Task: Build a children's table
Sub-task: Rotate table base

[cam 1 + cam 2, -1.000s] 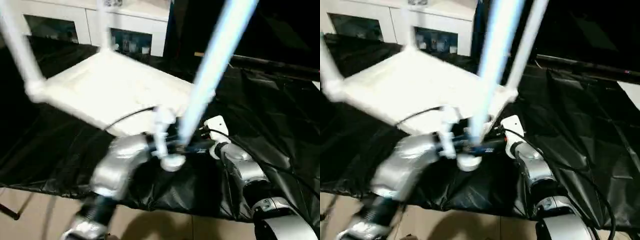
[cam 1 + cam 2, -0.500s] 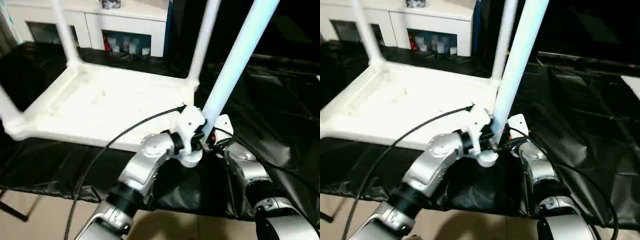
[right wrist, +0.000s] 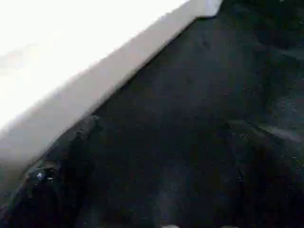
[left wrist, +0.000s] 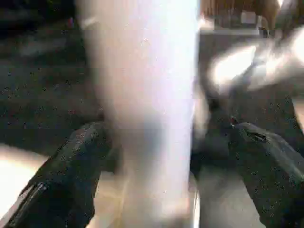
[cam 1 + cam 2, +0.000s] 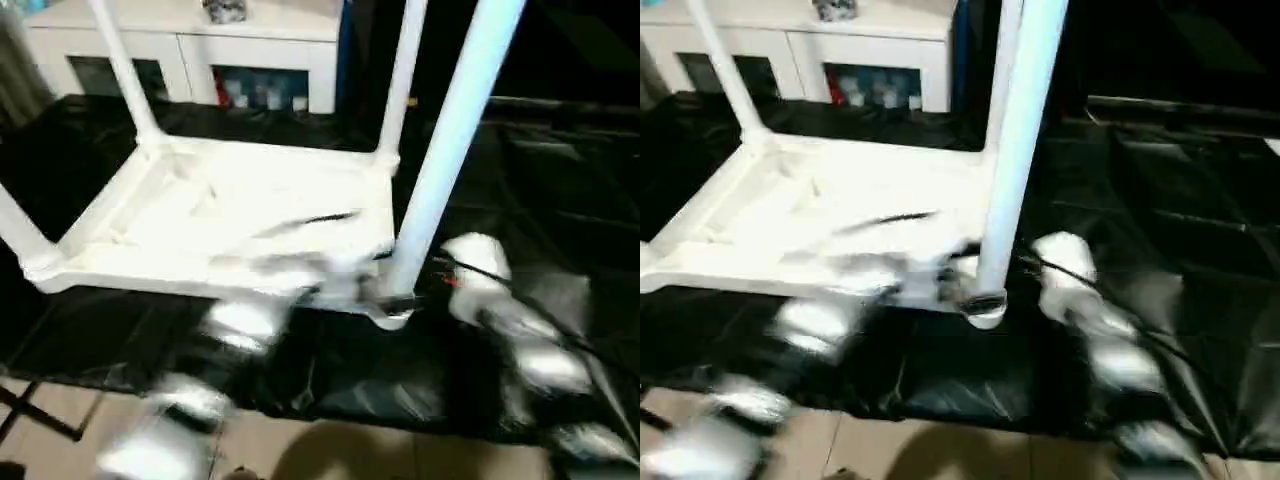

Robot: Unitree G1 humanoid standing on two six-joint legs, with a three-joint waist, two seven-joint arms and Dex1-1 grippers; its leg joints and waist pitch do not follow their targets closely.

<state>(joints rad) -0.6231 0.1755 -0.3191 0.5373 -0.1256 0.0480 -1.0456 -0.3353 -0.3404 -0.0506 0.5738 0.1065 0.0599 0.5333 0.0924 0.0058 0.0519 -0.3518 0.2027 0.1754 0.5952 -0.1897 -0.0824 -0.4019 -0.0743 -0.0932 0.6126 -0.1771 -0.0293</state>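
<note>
The left gripper (image 4: 156,161) is seen wide open in its wrist view, with one black finger (image 4: 71,175) on each side of a white table leg (image 4: 142,109); contact with the leg cannot be told because of blur. The right gripper (image 3: 156,180) is also spread open, above the black sheet (image 3: 199,85), and nothing is held in it; the white edge of the tabletop (image 3: 95,90) is seen just beyond it.

In the head view, both silver forearms are blurred. The left forearm (image 5: 240,320) is found at about 7 o'clock from the near leg (image 5: 440,160), the right forearm (image 5: 510,320) at about 4 o'clock.

The children's table (image 5: 240,215) is placed upside down on the black-sheeted table (image 5: 560,180), with its legs pointing up. A white cabinet (image 5: 200,60) is seen at 12 o'clock, behind it.
</note>
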